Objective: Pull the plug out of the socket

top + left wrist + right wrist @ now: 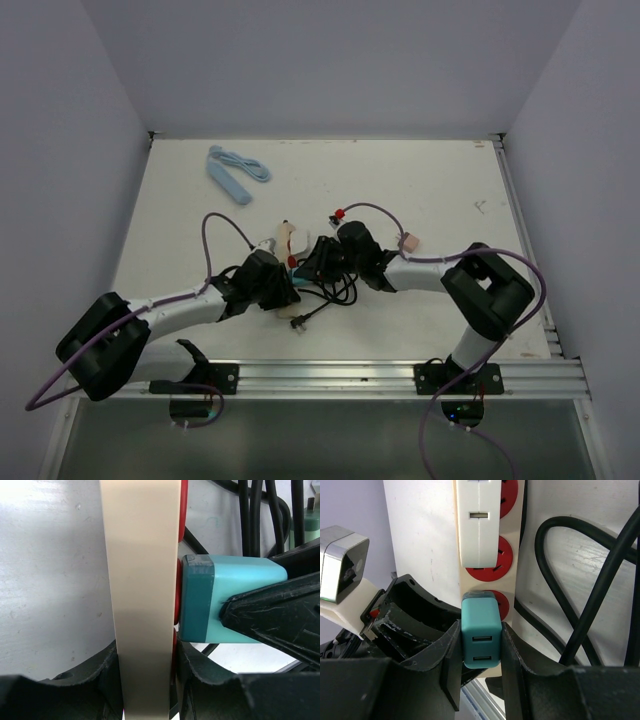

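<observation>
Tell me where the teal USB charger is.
Right wrist view, centre: the teal USB charger sits in a red socket of the cream power strip, pinched by the right gripper.

1. The top view looks down from high above and behind the arms over the whole bench [420,190]. It is the farthest view, with the left end effector [285,280] and right end effector [308,262] small at mid-frame.
2. The left wrist view faces along the left end effector, very near, with the power strip [142,580] edge-on between its fingers.
3. The right wrist view faces along the right end effector, equally near, with the plug [481,630] between its fingers.
4. All three views share the strip, the plug and the black cable [600,590].
</observation>
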Motion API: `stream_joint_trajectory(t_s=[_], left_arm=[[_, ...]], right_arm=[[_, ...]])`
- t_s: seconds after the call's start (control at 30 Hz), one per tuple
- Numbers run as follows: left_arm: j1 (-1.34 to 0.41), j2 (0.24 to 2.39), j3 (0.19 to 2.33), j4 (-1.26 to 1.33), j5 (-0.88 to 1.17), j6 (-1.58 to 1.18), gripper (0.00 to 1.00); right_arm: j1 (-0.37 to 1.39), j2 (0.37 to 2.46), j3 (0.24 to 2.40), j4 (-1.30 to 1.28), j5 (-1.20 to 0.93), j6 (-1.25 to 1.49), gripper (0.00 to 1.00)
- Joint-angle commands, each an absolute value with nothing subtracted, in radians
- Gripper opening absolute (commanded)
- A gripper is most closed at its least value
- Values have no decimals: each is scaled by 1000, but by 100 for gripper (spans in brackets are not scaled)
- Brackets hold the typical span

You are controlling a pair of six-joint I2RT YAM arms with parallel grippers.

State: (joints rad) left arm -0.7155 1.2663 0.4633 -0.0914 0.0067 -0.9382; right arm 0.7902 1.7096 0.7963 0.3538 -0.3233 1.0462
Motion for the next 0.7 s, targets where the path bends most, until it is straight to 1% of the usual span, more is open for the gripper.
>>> stream_joint_trajectory(t_s=[0.0, 0.2, 0.4, 0.67], left_arm=[[-709, 1299, 445, -146, -52, -982, 0], [-695, 1293, 407, -175, -61, -1022, 0], [-678, 1275, 407, -228, -101, -1031, 0], [-669, 1293, 406, -245, -107, -1029, 0]], right_arm=[[804, 1620, 824, 359, -353, 1049, 0], [795, 1585, 841, 288, -333, 1002, 0], [767, 1546, 825, 287, -362, 1003, 0], [687, 1485, 789, 261, -399, 999, 0]])
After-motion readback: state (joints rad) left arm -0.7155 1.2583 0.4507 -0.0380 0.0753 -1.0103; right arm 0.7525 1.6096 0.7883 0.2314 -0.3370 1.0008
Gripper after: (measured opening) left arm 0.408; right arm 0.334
